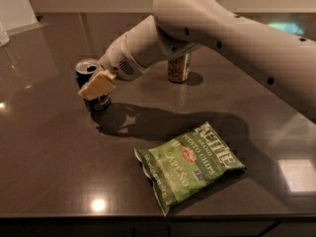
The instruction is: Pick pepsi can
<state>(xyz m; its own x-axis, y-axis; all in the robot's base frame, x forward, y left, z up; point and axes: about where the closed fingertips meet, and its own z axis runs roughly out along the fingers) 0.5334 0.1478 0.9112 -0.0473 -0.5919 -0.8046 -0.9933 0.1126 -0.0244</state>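
Note:
The pepsi can (88, 69), dark blue with a silver top, stands upright at the left of the dark countertop (49, 147). My gripper (97, 86), with its tan tip, is right at the can and covers the middle of its side from the camera. Only the can's top and its base show. The grey arm reaches in from the upper right. I cannot tell whether the gripper is touching the can.
An orange-tan can (178, 68) stands behind the arm, partly hidden by it. A green jalapeño chip bag (190, 164) lies flat toward the front right. The counter's front edge runs along the bottom. A pale object sits at the far left corner.

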